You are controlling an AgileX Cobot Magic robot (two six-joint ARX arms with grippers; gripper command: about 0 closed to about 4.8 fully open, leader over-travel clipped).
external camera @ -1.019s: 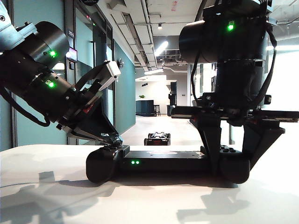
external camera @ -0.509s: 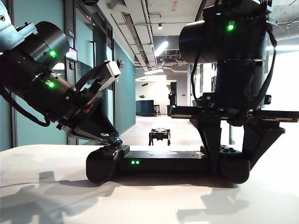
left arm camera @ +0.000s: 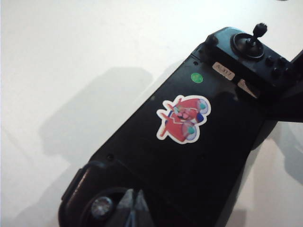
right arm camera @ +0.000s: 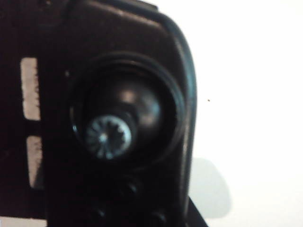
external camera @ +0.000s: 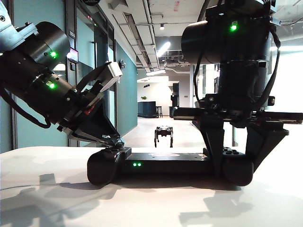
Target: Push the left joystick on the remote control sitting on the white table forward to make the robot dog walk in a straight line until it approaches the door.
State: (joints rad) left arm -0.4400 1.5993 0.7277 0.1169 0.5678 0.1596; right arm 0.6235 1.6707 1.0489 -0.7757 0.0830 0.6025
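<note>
I saw the remote control [external camera: 165, 163] lying flat on the white table [external camera: 57, 189], with 2 green lights on its front edge. My left gripper [external camera: 113, 140] came down at a slant onto the remote's left end, its tips at the left joystick [left arm camera: 102, 207]. That gripper was closed. My right gripper [external camera: 235, 161] stood straight up over the remote's right end, its 2 fingers [external camera: 214, 146] spread on each side of that grip, holding it. The right joystick [right arm camera: 108, 137] sat right under its camera. The robot dog [external camera: 164, 134] stood on its 4 legs far off down the hallway floor, past the remote.
</note>
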